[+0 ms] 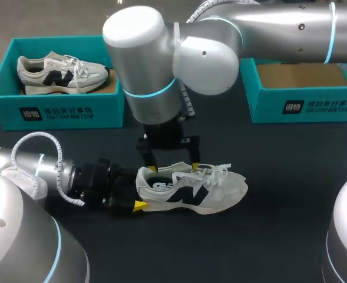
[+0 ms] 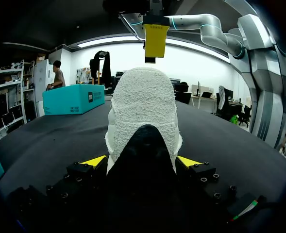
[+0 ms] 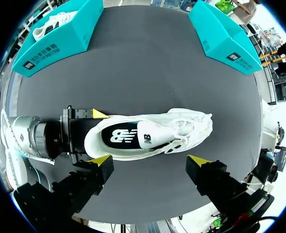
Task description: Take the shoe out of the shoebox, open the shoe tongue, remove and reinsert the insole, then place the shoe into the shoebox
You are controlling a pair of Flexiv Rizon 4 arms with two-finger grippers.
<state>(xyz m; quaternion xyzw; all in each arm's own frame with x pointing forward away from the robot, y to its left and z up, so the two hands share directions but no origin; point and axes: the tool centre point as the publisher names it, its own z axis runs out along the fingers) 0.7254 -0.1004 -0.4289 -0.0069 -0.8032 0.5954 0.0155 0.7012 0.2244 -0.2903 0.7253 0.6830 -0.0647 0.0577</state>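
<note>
Left fingers (image 2: 95, 161) clamp the heel of the shoe (image 1: 191, 191); right fingers (image 3: 197, 160) hang spread wide above it. Tongue-opening looks next: they should descend and pinch the tongue (image 3: 152, 136).

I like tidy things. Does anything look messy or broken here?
Only the laces of the shoe on the table look loose and messy. Nothing is spilled or broken.

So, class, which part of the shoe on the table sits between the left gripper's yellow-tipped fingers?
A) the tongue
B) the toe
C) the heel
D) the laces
C: in the left wrist view the left gripper has its two tips pressed against either side of the shoe at its heel.
</note>
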